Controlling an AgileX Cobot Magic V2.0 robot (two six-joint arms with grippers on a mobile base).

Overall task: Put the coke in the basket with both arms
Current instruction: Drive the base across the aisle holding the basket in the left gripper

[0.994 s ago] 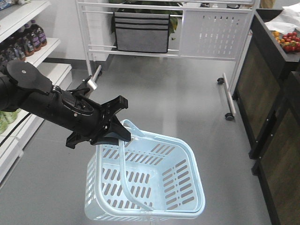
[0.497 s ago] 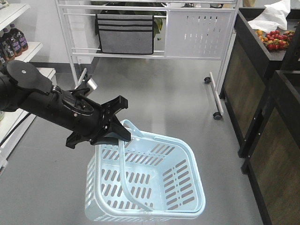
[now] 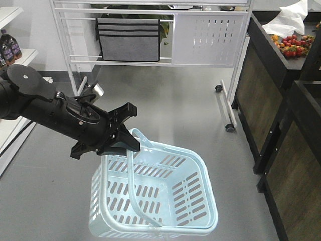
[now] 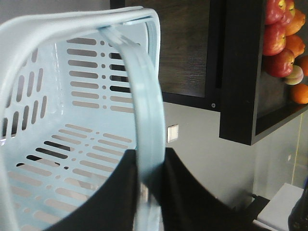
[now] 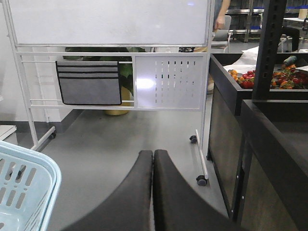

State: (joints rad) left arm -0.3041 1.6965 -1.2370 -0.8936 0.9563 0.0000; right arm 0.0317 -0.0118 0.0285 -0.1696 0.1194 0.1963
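Observation:
The light blue basket hangs above the grey floor, empty inside. My left gripper is shut on one of its swing handles; in the left wrist view the handle runs between the black fingers of the left gripper. The basket's corner also shows in the right wrist view. My right gripper is shut and empty, held over the floor to the right of the basket. The coke is out of view.
A white wheeled rack with a grey fabric pocket stands ahead. Dark wooden produce stands with fruit line the right. White shelves with dark bottles sit at the far left.
The whole scene has shifted left in the front view, as the base turns or moves right. The left arm and basket keep the same pose relative to the camera.

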